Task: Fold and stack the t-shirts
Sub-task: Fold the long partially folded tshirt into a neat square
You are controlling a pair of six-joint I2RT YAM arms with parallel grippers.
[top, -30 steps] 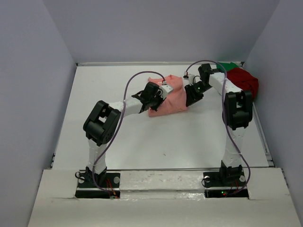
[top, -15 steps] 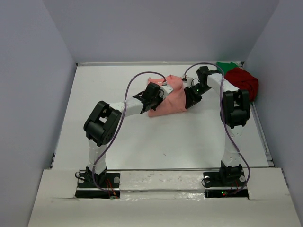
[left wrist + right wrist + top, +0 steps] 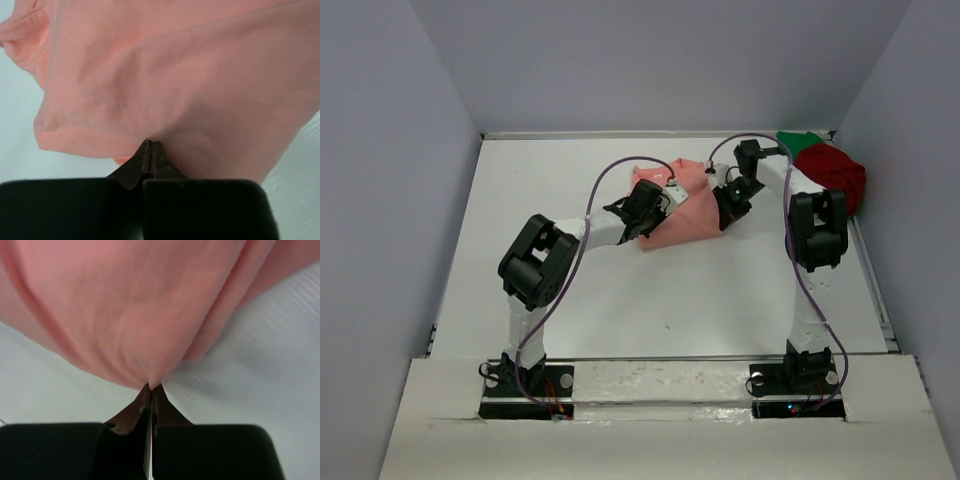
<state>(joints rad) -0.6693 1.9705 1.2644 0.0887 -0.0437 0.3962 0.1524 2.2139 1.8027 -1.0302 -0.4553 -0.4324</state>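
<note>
The salmon-pink t-shirt (image 3: 685,205) lies bunched on the white table (image 3: 620,300), a little right of the middle and toward the far side, between the two arms. It is not spread flat: its near edge runs at a slant, and one part of it rises toward the far side beside the right arm.

The left gripper (image 3: 151,146) has its jaws pressed together on a fold of this shirt at its left near edge. In the left wrist view the pink cloth puckers right at the closed tips and hangs in soft creases beyond them. A stitched band, hem or collar, shows at the upper left corner.

The right gripper (image 3: 151,388) is likewise clamped on the same shirt, at its right edge. In the right wrist view the fabric gathers into a point at the tips and spreads away in long folds, with bare table showing on both sides below it.

The dark red t-shirt (image 3: 835,172) sits crumpled in the far right corner of the table, against the right wall (image 3: 910,200). The green t-shirt (image 3: 798,140) lies just beyond it at the far edge, touching it, and only a small part of it shows. Both are apart from the pink shirt, with the right arm reaching across between them.
</note>
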